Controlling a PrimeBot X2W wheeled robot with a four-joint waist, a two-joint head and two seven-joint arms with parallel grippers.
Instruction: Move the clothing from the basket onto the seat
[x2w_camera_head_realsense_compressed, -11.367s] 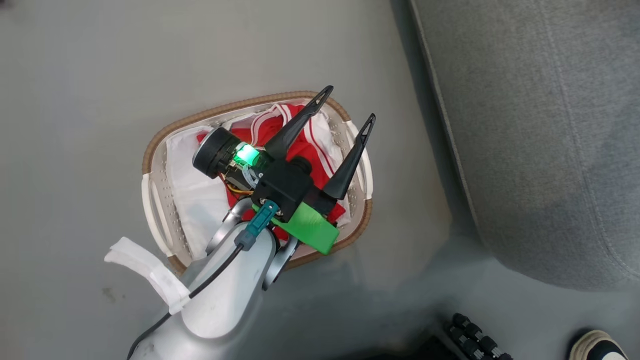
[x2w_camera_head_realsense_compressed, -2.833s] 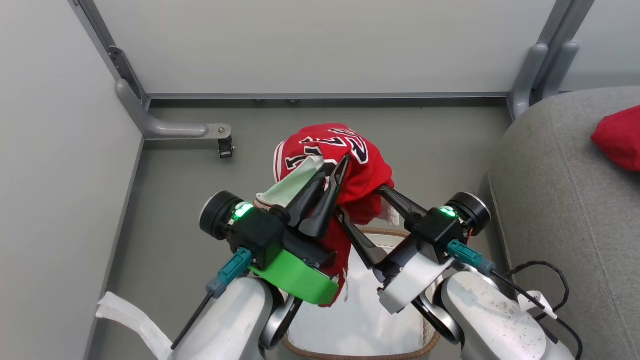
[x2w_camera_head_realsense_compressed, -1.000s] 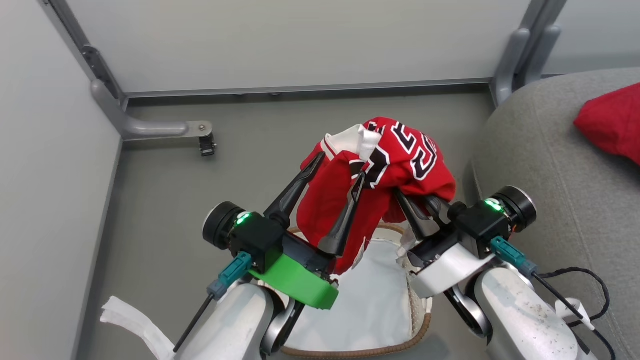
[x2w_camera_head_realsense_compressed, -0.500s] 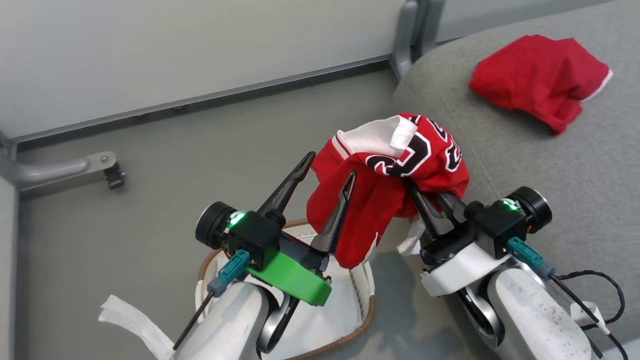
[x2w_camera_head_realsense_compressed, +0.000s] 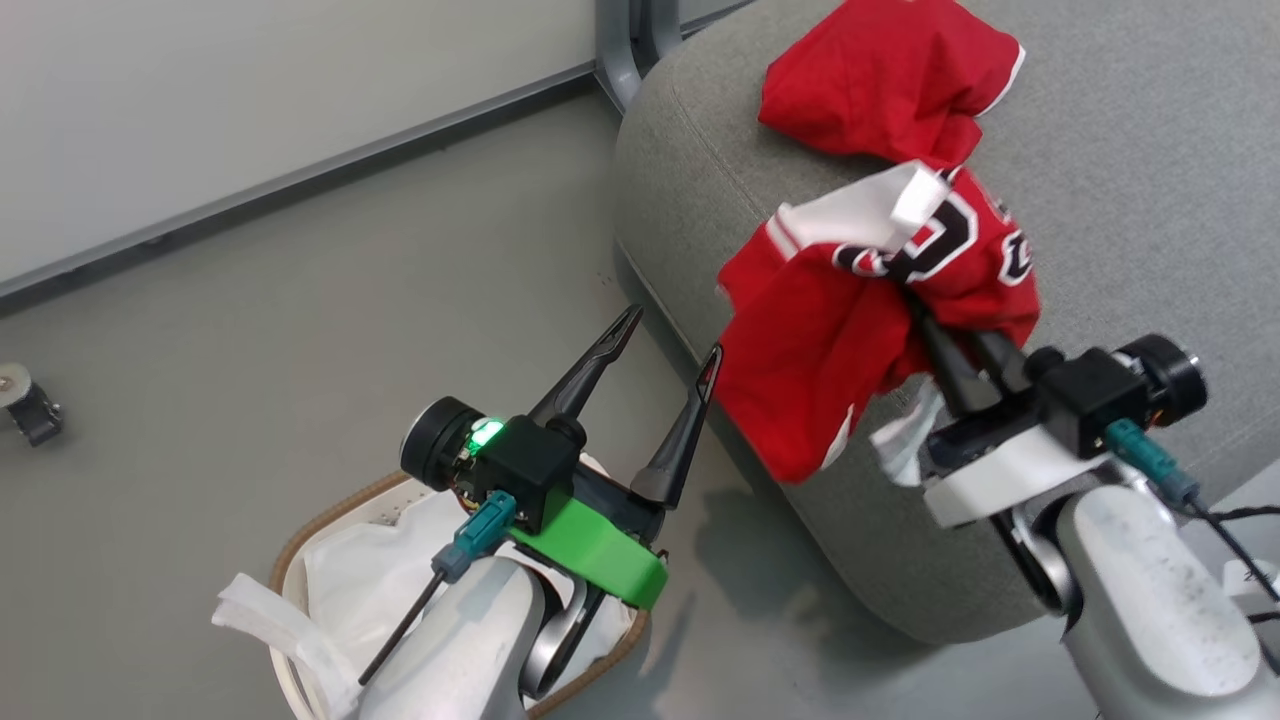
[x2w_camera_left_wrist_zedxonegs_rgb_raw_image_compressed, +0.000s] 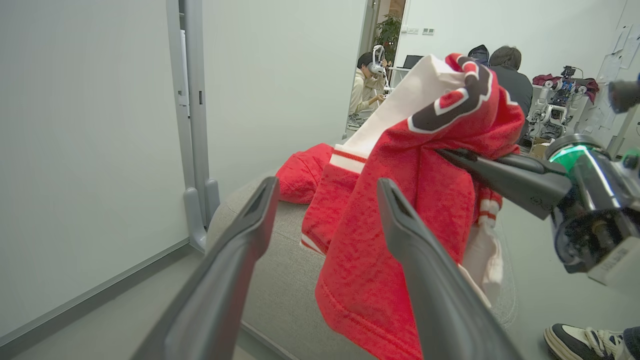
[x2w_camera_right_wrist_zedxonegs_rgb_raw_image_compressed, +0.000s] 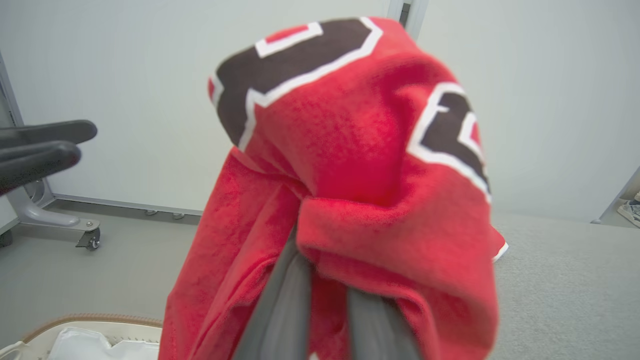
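The jersey (x2w_camera_head_realsense_compressed: 850, 330), red with black-and-white numerals, hangs bunched from my right gripper (x2w_camera_head_realsense_compressed: 925, 310), which is shut on it above the near edge of the grey seat (x2w_camera_head_realsense_compressed: 1120, 200). The plain red clothing (x2w_camera_head_realsense_compressed: 880, 90) lies on the seat just beyond. My left gripper (x2w_camera_head_realsense_compressed: 675, 335) stands open with nothing in it, left of the jersey and above the floor. The basket (x2w_camera_head_realsense_compressed: 300, 545) sits at the lower left under my left arm. In the left wrist view the jersey (x2w_camera_left_wrist_zedxonegs_rgb_raw_image_compressed: 430, 200) hangs just past my open fingers (x2w_camera_left_wrist_zedxonegs_rgb_raw_image_compressed: 260, 210). The jersey (x2w_camera_right_wrist_zedxonegs_rgb_raw_image_compressed: 360, 175) wraps my right fingers (x2w_camera_right_wrist_zedxonegs_rgb_raw_image_compressed: 285, 300).
A thin white sheet (x2w_camera_head_realsense_compressed: 370, 570) lies in the basket. Grey floor (x2w_camera_head_realsense_compressed: 300, 300) runs to a pale wall with a metal post (x2w_camera_head_realsense_compressed: 625, 40). A caster (x2w_camera_head_realsense_compressed: 30, 410) shows at far left. People sit in the distance (x2w_camera_left_wrist_zedxonegs_rgb_raw_image_compressed: 367, 82); a shoe (x2w_camera_left_wrist_zedxonegs_rgb_raw_image_compressed: 575, 340) is by the seat.
The view has swung right toward the seat. My right gripper has carried the jersey from above the basket to over the seat's edge. The left gripper stays open, now apart from the jersey.
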